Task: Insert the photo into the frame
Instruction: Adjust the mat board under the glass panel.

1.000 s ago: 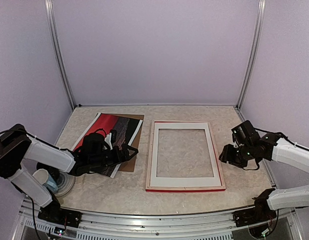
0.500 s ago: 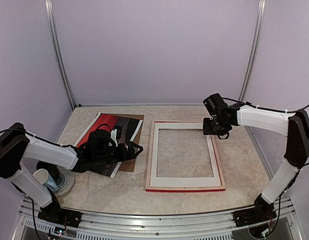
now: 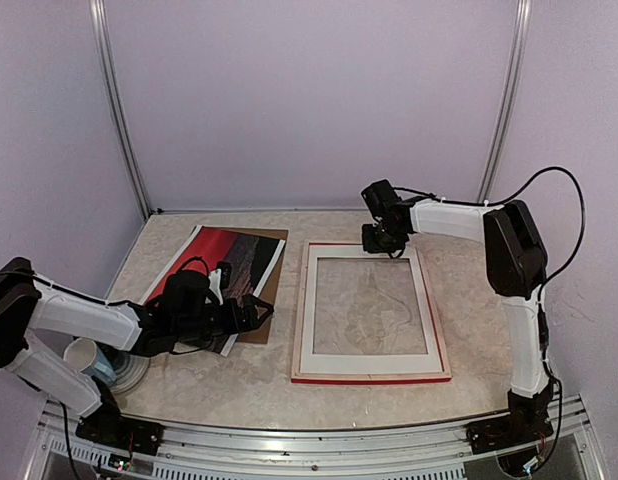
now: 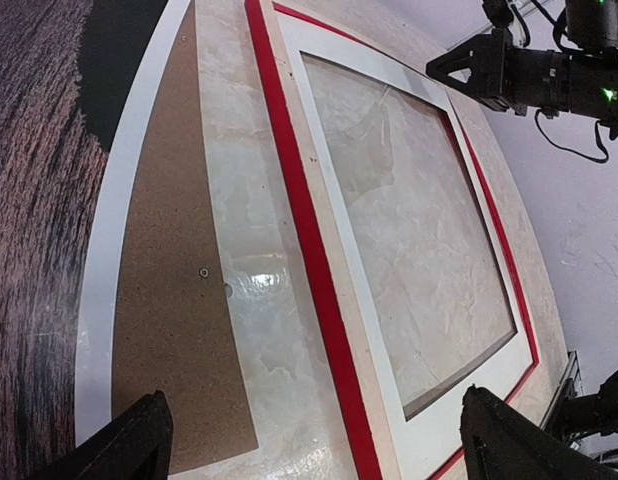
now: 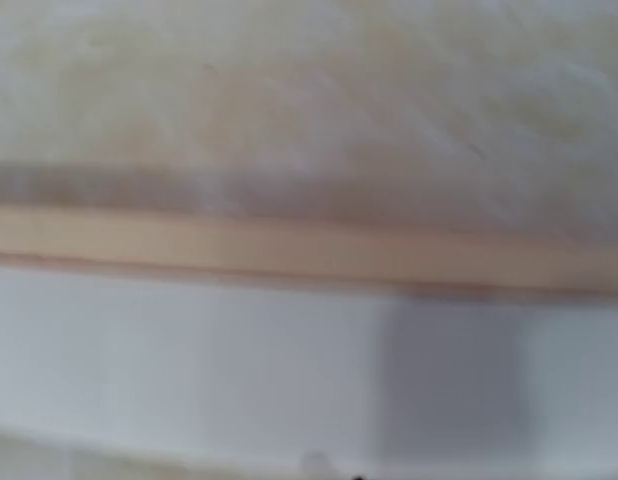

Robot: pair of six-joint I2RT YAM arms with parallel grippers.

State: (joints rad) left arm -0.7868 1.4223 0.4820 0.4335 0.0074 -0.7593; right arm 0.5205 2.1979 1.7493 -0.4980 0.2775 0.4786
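Note:
The frame [image 3: 369, 372] lies flat mid-table, with pale wood and a white inner border showing and a red outer edge. The photo [image 3: 214, 255], red sky and dark sea with a white border, lies face up to its left on a brown backing board [image 3: 273, 285]. My left gripper [image 3: 251, 312] hovers over the photo's near right corner, open and empty. In the left wrist view it [image 4: 319, 455] spans the board [image 4: 169, 300] and the frame [image 4: 309, 230], with the photo [image 4: 49, 200] at left. My right gripper [image 3: 384, 243] is at the frame's far rail. The right wrist view is a blurred close-up of that rail [image 5: 289, 250], fingers unseen.
A white cup [image 3: 86, 355] and a round tape-like roll [image 3: 132, 368] sit at the near left beside my left arm. Enclosure walls and metal posts ring the table. The right arm stretches across the far right of the table.
The right arm has swung from the table's right side to the frame's far rail. The left gripper has stayed almost still over the photo's corner.

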